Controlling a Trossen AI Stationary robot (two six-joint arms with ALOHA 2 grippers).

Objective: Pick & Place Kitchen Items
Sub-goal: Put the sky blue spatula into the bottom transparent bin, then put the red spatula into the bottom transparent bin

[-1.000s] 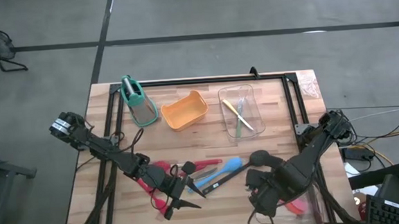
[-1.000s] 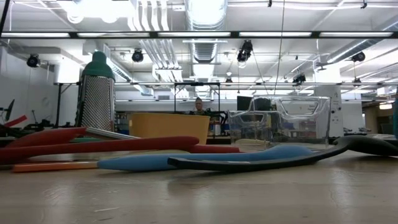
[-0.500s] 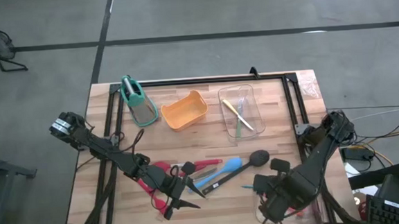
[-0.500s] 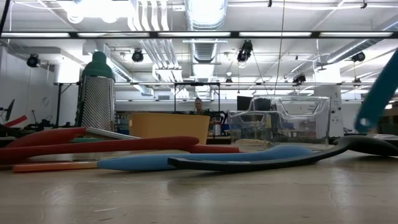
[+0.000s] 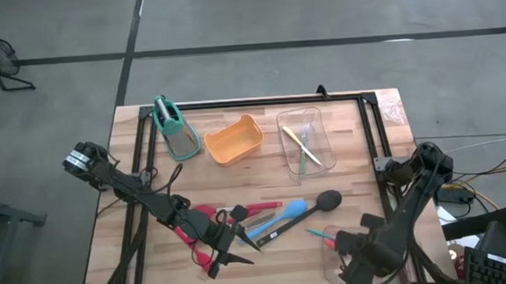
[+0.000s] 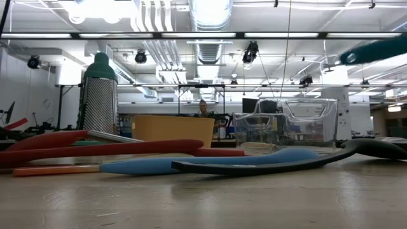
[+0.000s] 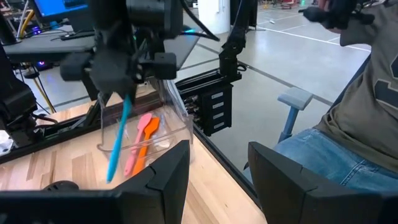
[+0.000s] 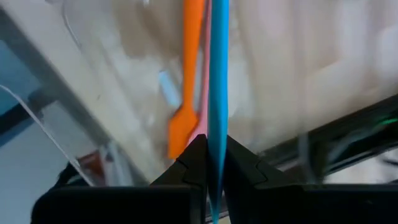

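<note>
My right gripper (image 5: 358,252) is over the table's near right corner, shut on a slim teal utensil (image 7: 118,134). It stands over a clear tray (image 7: 177,127) in which an orange spatula (image 8: 186,93) and a pink one (image 7: 144,127) lie. The utensil also shows at the upper right of the low view (image 6: 375,49). My left gripper (image 5: 231,249) waits open at the near left, beside a pile on the table: red spatulas (image 5: 200,217), a blue spatula (image 5: 291,213) and a black ladle (image 5: 328,199). My right gripper pinches the teal utensil between its two fingers at the upper end (image 8: 216,155). The fingers come from above, pointing down, and the utensil runs on below them, slanting. Its lower end (image 7: 112,174) hangs in the air, past the tray's left edge.
Along the far edge stand a teal-handled grey grater holder (image 5: 175,129), an orange tub (image 5: 235,140) and a second clear tray (image 5: 306,140) with yellow and green pieces. A black rail frame (image 5: 259,102) borders the table. A seated person (image 7: 348,112) is beyond the near edge.
My right gripper has gone toward the table's near right corner and down with the teal utensil, tipping further downward. It now stands over the clear tray. The utensil has swung within the low view, from steep to near level.
</note>
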